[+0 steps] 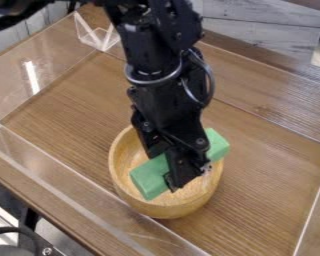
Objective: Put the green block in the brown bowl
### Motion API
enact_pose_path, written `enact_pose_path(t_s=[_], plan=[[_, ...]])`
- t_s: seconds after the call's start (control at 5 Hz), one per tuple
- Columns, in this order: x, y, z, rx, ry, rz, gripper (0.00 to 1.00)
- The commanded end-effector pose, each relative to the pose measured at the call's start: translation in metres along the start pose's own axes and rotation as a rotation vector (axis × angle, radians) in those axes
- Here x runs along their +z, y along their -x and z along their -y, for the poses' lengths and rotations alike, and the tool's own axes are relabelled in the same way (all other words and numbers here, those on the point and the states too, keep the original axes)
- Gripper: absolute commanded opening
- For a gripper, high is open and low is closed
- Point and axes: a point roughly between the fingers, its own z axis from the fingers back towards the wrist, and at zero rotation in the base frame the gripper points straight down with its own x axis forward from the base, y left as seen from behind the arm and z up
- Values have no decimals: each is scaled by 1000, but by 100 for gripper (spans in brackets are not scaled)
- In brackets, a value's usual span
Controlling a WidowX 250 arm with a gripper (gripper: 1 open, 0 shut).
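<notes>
Block (184, 163) is pinched between the gripper (180, 168) fingers, tilted, sitting inside the bowl (128, 188) mouth just above its floor. Bowl's near the table (69, 110) front edge. You've only the release left: spread the fingers, then lift clear.

The black arm (160, 70) points steeply down, jaws clamped partway closed.

Even daylight is falling across the table (69, 110); glare is streaking its glossy far-left edge, and the whole picture is looking soft.
</notes>
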Motion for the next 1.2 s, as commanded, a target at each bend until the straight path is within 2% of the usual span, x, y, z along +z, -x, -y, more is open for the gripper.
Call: enact_pose_path(t_s=[0.0,0.4,1.0], plan=[[6,-6,-5,12,-5,41,0],[3,-8,-11,43,3,53,0],[18,-11,-10,78,21,72,0]])
